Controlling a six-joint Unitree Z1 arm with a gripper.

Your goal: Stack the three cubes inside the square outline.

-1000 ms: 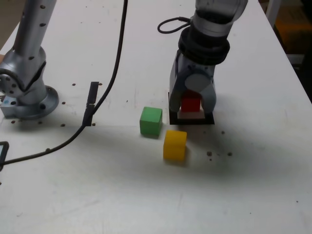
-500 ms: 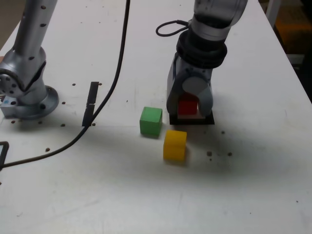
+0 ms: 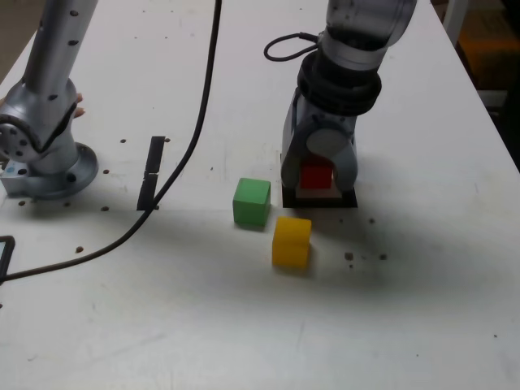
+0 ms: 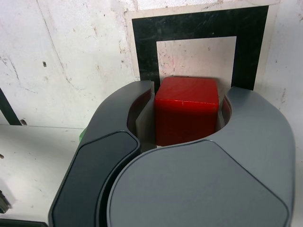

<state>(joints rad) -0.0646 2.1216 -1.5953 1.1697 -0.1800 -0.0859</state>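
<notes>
Gripper point(image 3: 319, 175) at the square outline point(image 3: 321, 202), red cube point(image 3: 316, 176) between its jaws. Green cube point(image 3: 252, 202) and yellow cube point(image 3: 291, 242) on table point(image 3: 195, 309), near each other.

A pale, scuffed tabletop point(image 3: 187, 309) fills most of the exterior view, dotted with small dark specks, its shine soft and uneven. Short black strips point(image 3: 151, 173) lie toward the exterior view's left. Beyond the edge at the upper right stand a whitish post point(image 3: 456, 20) and a brownish-orange box-like shape point(image 3: 487, 49), blurred in deep shadow.
</notes>
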